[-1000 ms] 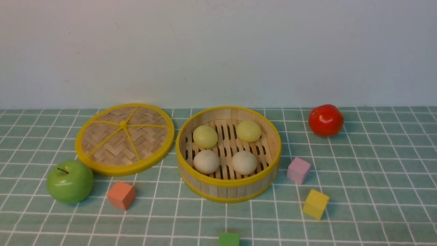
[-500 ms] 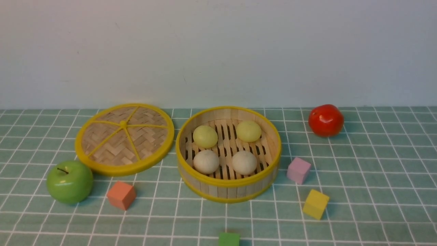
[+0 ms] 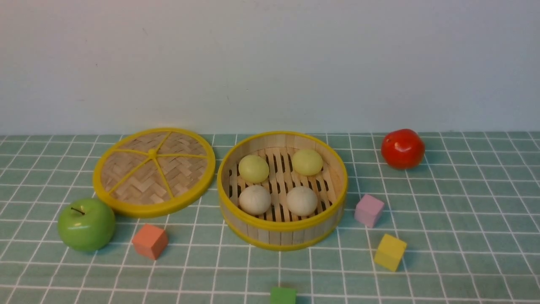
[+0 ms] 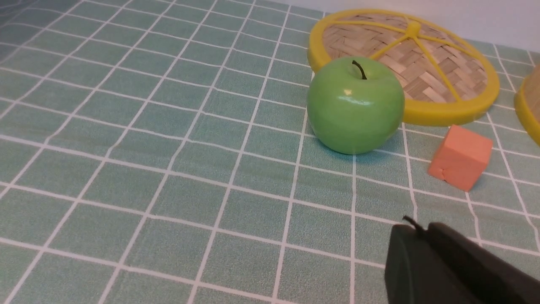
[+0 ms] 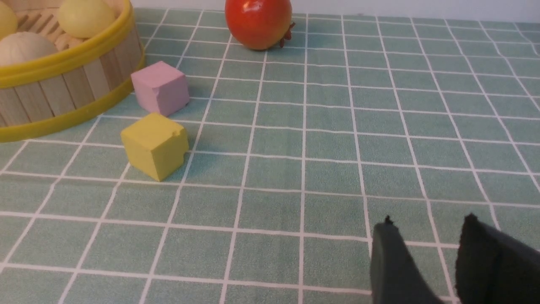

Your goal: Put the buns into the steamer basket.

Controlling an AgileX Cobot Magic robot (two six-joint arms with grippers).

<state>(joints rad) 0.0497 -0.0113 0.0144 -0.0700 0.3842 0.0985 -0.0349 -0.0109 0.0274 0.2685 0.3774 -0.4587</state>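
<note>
The steamer basket (image 3: 282,226) stands at the middle of the table with four buns on its slatted floor. Two yellow-green buns (image 3: 253,168) (image 3: 307,161) lie at the back and two cream buns (image 3: 255,199) (image 3: 301,201) at the front. Neither gripper shows in the front view. In the left wrist view my left gripper (image 4: 422,228) hangs low over bare cloth, short of the apple, jaws together on nothing. My right gripper (image 5: 428,219) stands open and empty over the cloth, well to the right of the basket (image 5: 63,80).
The woven lid (image 3: 154,171) lies flat left of the basket, with a green apple (image 3: 86,224) and an orange cube (image 3: 149,240) in front of it. A red pomegranate (image 3: 402,148), a pink cube (image 3: 368,210) and a yellow cube (image 3: 390,252) sit to the right. A green cube (image 3: 282,295) lies at the front edge.
</note>
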